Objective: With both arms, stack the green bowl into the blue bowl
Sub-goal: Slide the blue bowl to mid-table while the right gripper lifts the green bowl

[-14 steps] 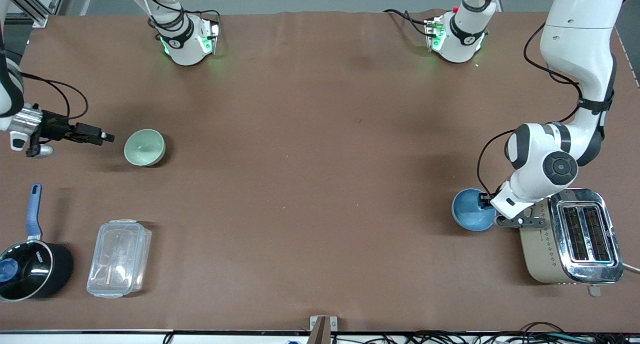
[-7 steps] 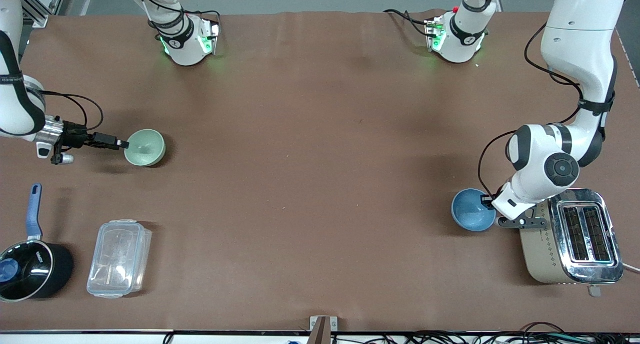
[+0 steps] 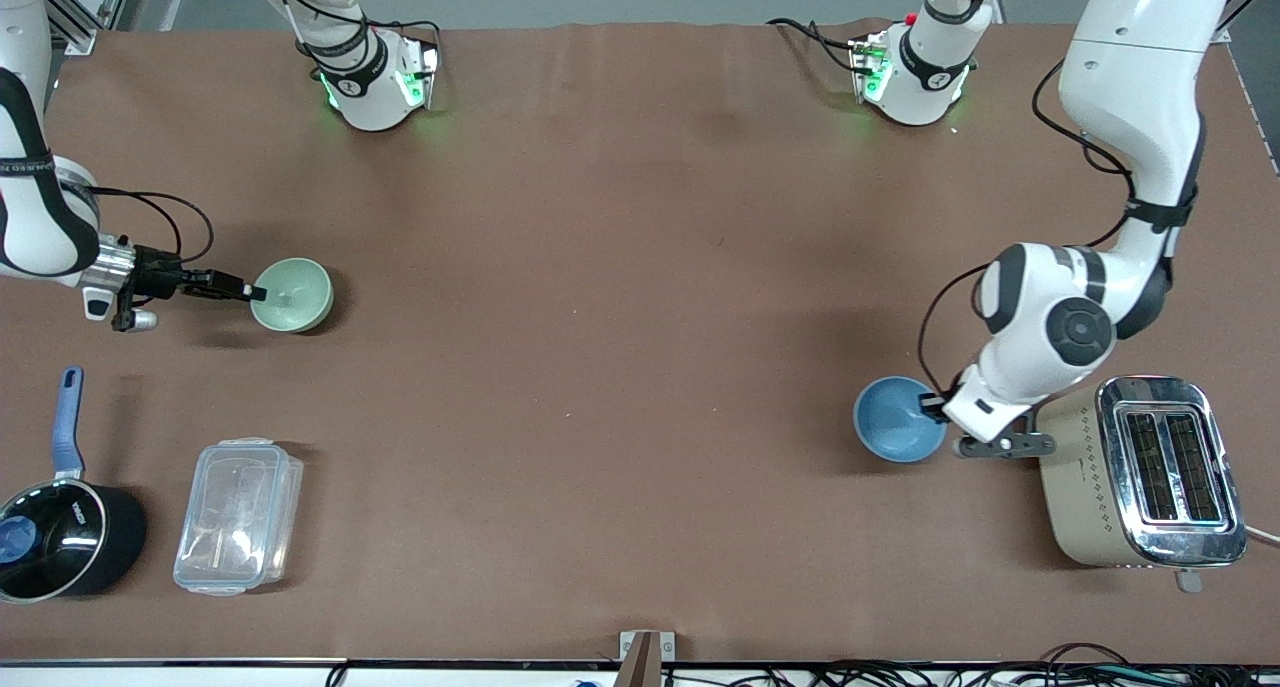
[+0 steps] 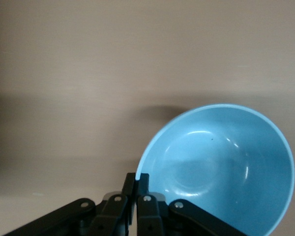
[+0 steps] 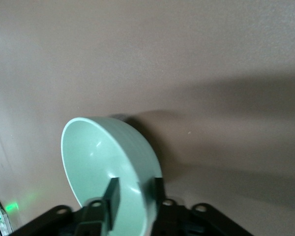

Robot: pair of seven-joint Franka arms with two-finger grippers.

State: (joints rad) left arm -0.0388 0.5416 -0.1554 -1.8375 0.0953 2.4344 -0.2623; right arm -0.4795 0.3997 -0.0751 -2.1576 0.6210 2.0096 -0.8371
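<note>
Left end effector [image 3: 935, 404]: fingers pinched tight on the rim of the blue bowl [image 3: 897, 419], one inside and one outside the wall, as the left wrist view shows [image 4: 137, 192].
Blue bowl: held at its rim edge nearest the toaster [image 3: 1140, 472]; in the left wrist view [image 4: 221, 167] it is about level, mouth facing up. It is at the left arm's end of the table [image 3: 620, 267], just beside the toaster and apart from it.
Right end effector [image 3: 252, 292]: fingers straddle the rim of the green bowl [image 3: 292, 294], one finger [image 5: 111, 192] inside, the other outside, still closing on the wall.
Green bowl: about to be gripped at the rim edge toward the right arm's end of the table; it still sits upright on the table. It is well apart from the blue bowl, and farther from the front camera.
Nearby, right arm's end: a clear plastic container [image 3: 238, 516] and a black saucepan [image 3: 60, 527], both nearer the front camera than the green bowl.
</note>
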